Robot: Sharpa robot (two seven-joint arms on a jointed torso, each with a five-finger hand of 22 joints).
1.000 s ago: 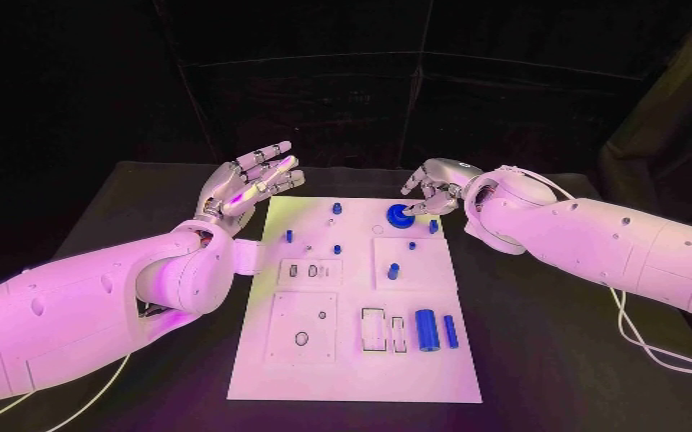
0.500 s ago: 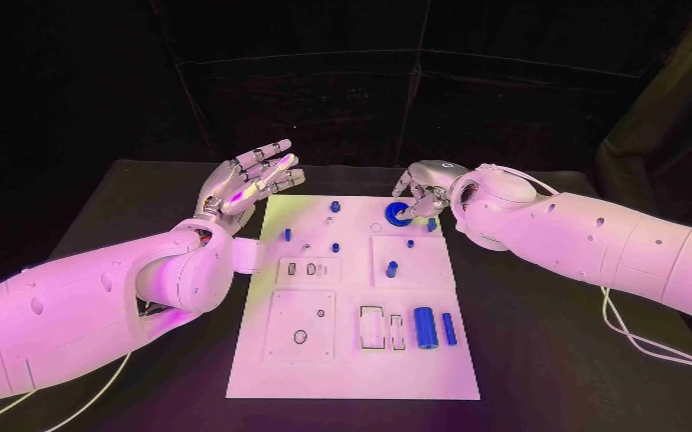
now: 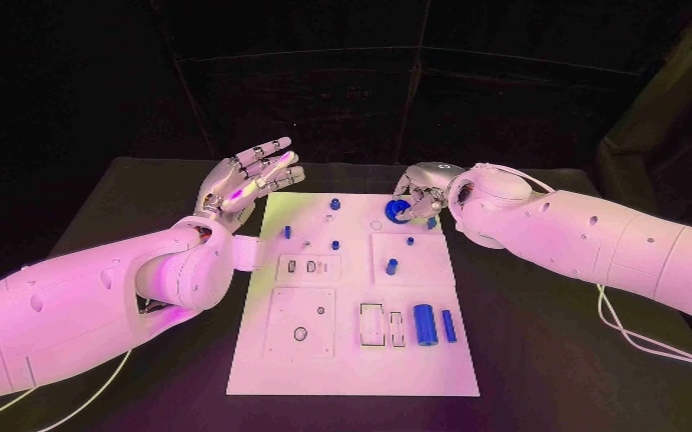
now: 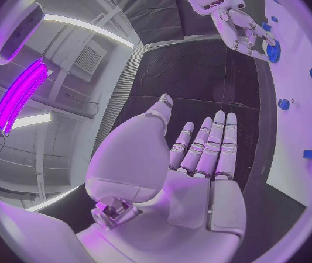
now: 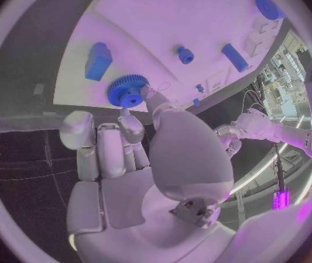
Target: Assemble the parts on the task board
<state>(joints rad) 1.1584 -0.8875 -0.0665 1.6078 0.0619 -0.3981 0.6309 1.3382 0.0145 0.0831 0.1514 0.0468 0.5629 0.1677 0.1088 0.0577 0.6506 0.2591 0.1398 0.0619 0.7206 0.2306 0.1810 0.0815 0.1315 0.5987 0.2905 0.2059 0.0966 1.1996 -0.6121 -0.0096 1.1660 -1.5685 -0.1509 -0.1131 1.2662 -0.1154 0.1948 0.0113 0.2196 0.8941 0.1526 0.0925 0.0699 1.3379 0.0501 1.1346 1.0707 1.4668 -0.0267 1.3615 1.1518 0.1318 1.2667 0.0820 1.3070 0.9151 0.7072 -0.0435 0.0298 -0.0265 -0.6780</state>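
Observation:
The white task board [image 3: 353, 352] lies in the middle of the black table. A blue gear [image 3: 397, 210] [image 5: 126, 92] [image 4: 273, 51] lies flat near the board's far edge. My right hand [image 3: 421, 190] [image 5: 137, 158] hovers just over it, the thumb tip beside the gear's rim and the other fingers [image 5: 100, 133] half curled, a little short of it. It grips nothing. My left hand [image 3: 253, 177] [image 4: 192, 158] is raised off the board's far left corner, palm toward me, fingers spread and empty.
Small blue pegs [image 3: 335, 204] [image 3: 391, 268] stand on the board's far half, and a blue block [image 3: 431, 222] [image 5: 98, 60] lies beside the gear. A thick blue cylinder [image 3: 426, 325] and a thinner one [image 3: 449, 325] lie near the right edge. Black table surrounds the board.
My right hand has slid left and a little nearer over the blue gear. The left hand has stayed where it was.

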